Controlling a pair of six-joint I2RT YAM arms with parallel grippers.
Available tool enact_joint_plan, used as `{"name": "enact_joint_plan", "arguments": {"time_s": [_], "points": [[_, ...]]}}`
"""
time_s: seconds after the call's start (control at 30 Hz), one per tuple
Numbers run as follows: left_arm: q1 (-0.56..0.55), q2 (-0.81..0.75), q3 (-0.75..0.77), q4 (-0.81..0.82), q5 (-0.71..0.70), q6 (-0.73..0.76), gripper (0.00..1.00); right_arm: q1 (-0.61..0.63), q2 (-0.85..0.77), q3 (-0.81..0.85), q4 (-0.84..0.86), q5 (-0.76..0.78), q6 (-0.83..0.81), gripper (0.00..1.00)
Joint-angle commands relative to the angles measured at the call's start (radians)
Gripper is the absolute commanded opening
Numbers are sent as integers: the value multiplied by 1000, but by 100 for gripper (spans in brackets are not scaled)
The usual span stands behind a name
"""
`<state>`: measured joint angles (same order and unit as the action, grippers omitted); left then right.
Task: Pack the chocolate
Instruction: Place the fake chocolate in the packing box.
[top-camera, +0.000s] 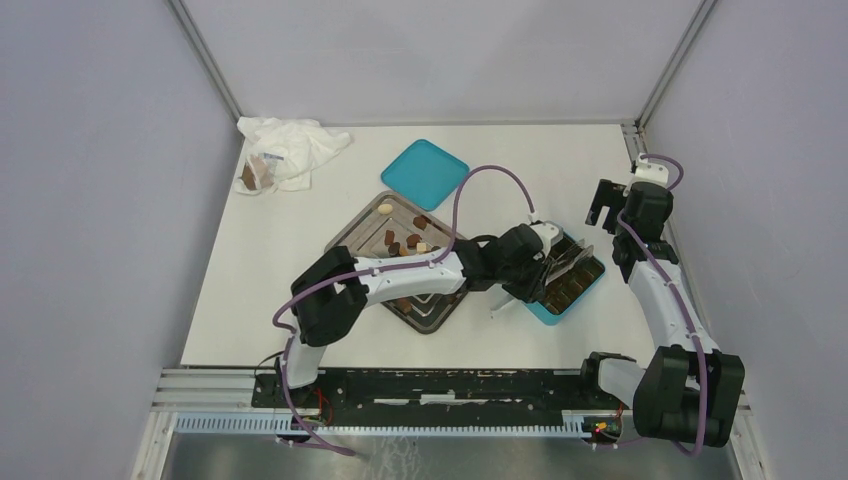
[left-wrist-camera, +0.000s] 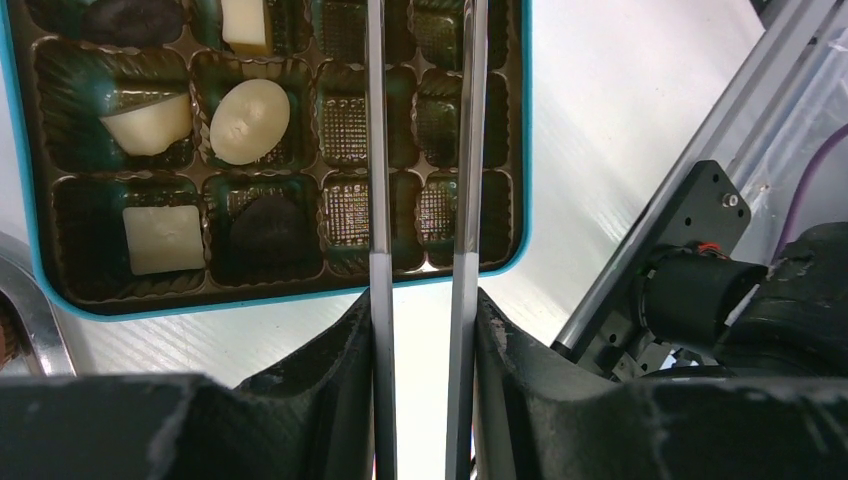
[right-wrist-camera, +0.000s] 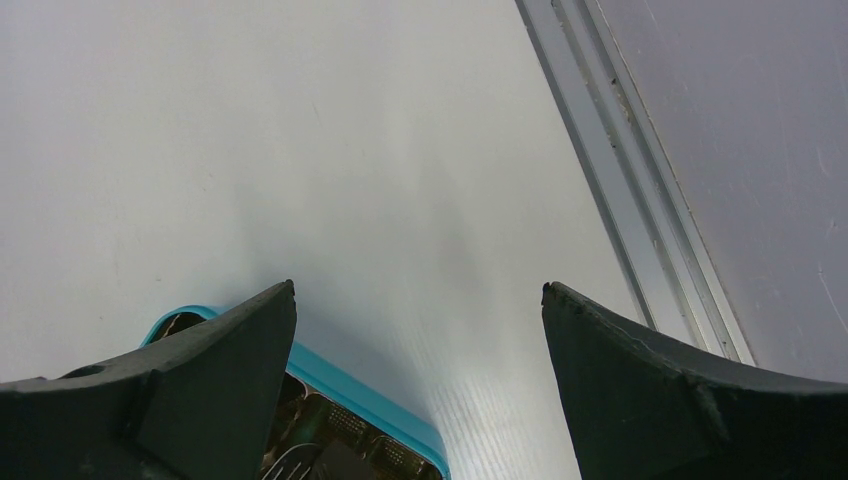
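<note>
Fingers (left-wrist-camera: 330, 380) of left gripper (left-wrist-camera: 422, 315) are pinched on tongs (left-wrist-camera: 375, 150) over the box (left-wrist-camera: 300, 298), right gripper (right-wrist-camera: 418, 290) spread wide & empty; chocolate (left-wrist-camera: 250, 120) is seen partly in box cells, rest on tray (top-camera: 350, 232) to the left, so seated pcs could be knocked by off-centre tongs.

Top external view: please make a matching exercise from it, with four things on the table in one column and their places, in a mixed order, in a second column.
Things
1. white bag
2. teal lid
3. steel tray
4. teal box

Places
A. under the tongs that the left gripper holds
B. far left corner of the table
C. middle of the table, with loose chocolate in it
D. flat on the table, just beyond the tray

Pairs: 1-B, 2-D, 3-C, 4-A
</note>
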<state>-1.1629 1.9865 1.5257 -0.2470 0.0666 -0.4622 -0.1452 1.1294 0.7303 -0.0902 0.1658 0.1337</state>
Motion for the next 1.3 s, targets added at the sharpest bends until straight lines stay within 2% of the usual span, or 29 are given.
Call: {"name": "enact_joint_plan", "arguments": {"time_s": [0.0,0.27,0.87,1.27], "points": [[-3,16,62,-4,-37,64,4,-2,-19,5,35,1,7,98],[-2,37,96,-43,-63,80,8,-2,-19,1,37,-12,5,98],[-4,49,122,-85,-93,90,41,-2,-19,-3,41,-41,-4,98],[-3,34,121,-90,-102,91,47,-2,-20,-5,42,-50,-8,98]]}}
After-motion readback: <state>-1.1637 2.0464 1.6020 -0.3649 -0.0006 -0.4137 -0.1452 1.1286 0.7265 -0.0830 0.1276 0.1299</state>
